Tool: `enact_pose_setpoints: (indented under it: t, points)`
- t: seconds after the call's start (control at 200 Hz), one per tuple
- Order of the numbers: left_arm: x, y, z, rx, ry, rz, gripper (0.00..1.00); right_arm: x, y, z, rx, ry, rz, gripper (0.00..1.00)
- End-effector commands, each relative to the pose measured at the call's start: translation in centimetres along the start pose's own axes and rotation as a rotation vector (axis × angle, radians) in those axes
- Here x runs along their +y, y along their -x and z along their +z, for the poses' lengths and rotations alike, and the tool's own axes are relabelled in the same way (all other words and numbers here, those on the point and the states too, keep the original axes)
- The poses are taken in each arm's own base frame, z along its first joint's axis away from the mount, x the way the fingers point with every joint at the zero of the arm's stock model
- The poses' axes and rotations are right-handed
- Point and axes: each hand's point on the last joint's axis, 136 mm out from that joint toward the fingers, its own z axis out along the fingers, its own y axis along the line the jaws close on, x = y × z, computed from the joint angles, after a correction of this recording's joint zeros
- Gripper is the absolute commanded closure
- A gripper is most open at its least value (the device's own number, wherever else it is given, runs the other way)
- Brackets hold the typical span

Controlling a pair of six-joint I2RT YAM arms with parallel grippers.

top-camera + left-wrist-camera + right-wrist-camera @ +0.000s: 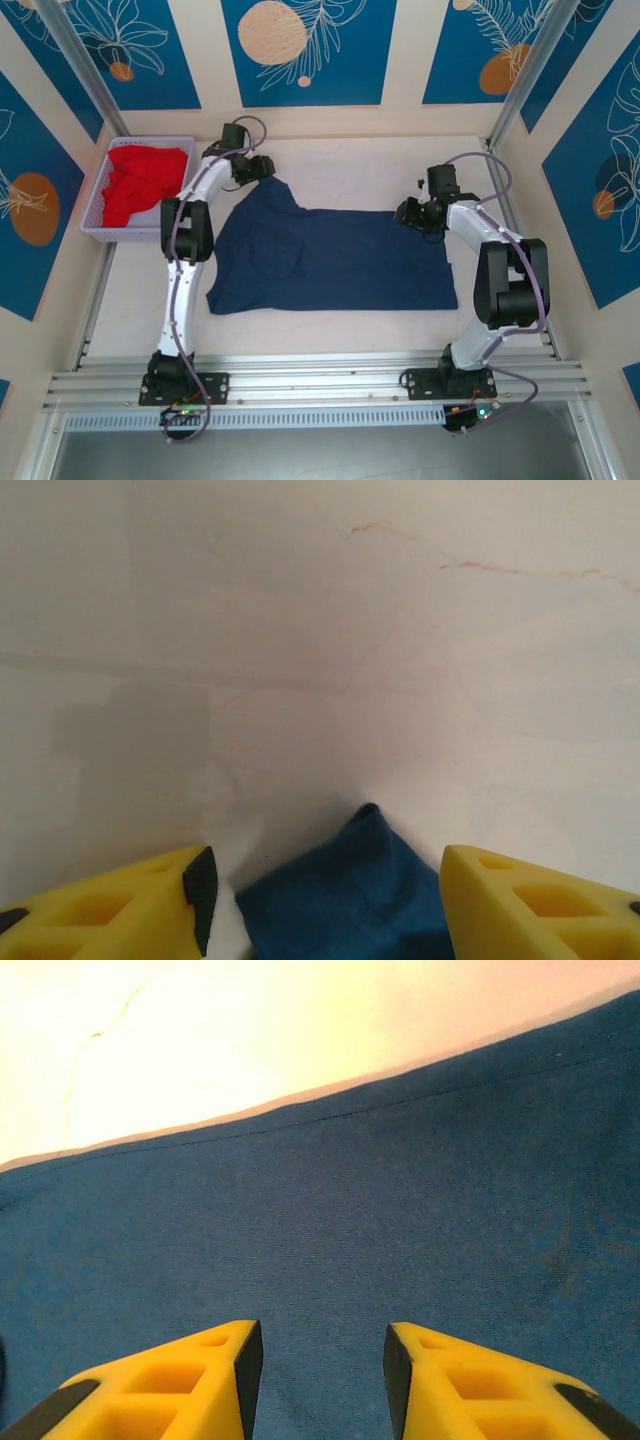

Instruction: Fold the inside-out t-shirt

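The inside-out t-shirt point(340, 260) is navy blue and lies spread flat across the middle of the table. My left gripper point(264, 168) is at its far left corner. In the left wrist view a pointed tip of the shirt point(365, 895) lies between the wide-apart yellow fingers point(130, 910) of the left gripper point(325, 885), which stands open without pinching it. My right gripper point(408, 214) is over the shirt's far right edge. In the right wrist view the right gripper point(318, 1365) is open just above flat navy cloth point(330, 1230), with the stitched hem point(300, 1120) ahead.
A lavender basket point(104, 232) holding a red garment point(140, 185) stands at the far left, beside the left arm. Bare pale tabletop point(340, 170) lies beyond the shirt. An aluminium rail point(320, 385) runs along the near edge, and walls enclose the table.
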Motion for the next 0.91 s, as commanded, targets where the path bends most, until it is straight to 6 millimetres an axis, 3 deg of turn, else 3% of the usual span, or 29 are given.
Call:
enact_pose_setpoints:
  t: [0.0, 0.43, 0.705, 0.9]
  points:
    - [-0.7, -1.7, 0.3, 0.092, -0.075, -0.015, 0.4, 0.2, 0.2, -0.3, -0.004, 0.002, -0.019, 0.6]
    - [-0.7, -2.3, 0.8, 0.116, -0.102, -0.015, 0.65, 0.2, -0.8, 0.3, 0.024, -0.007, -0.022, 0.6]
    - [0.7, -1.1, 0.6, 0.078, -0.08, -0.015, 0.76, 0.5, -1.1, 0.9, 0.041, -0.017, -0.036, 0.6]
    - [0.5, -0.1, 0.3, 0.057, -0.098, -0.011, 0.81, 0.5, -1.1, 1.0, 0.042, -0.021, -0.04, 0.6]
